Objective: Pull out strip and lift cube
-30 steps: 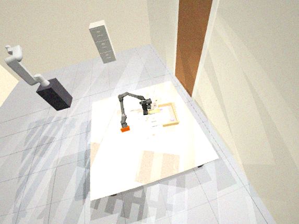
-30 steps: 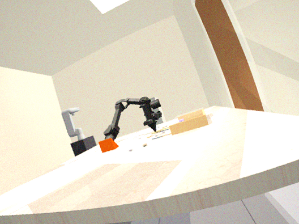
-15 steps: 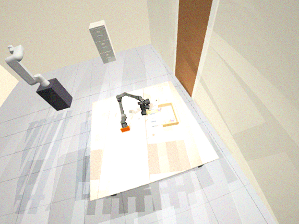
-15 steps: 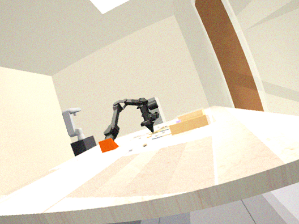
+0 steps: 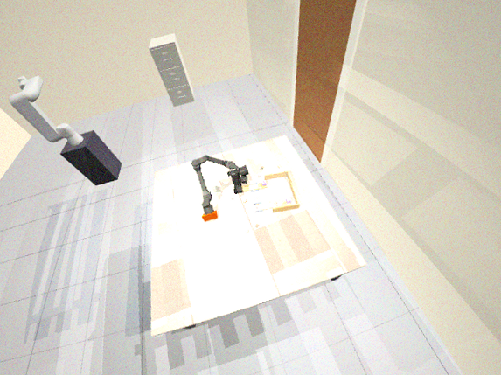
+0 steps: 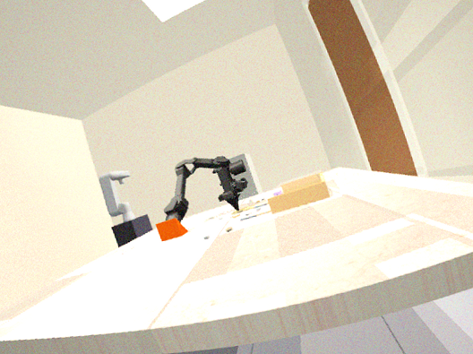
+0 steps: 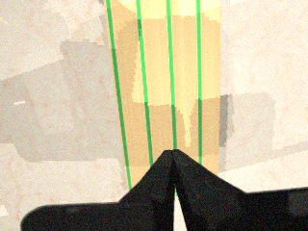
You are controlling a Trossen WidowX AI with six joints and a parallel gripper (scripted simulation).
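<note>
A yellow strip (image 7: 185, 58) with several green lines along it runs up the middle of the wrist view. My gripper (image 5: 238, 191) (image 6: 238, 210) (image 7: 171, 156) is shut with nothing between its fingers. It points down over the near end of this strip; whether the tips touch it I cannot tell. A small purple block (image 5: 263, 184) (image 6: 277, 193) is at the left side of the wooden frame, and another purple block (image 5: 288, 201) is inside its near right part. No label can be read on either block, and neither shows in the wrist view. Whether the strip is in one piece cannot be told.
The low wooden frame (image 5: 294, 188) (image 6: 299, 198) stands right of the gripper. Thin dark bars (image 5: 257, 203) lie left of it. Small pebble-like pieces (image 6: 229, 229) lie nearer the camera. The orange block (image 5: 209, 216) (image 6: 171, 229) is at the arm's base.
</note>
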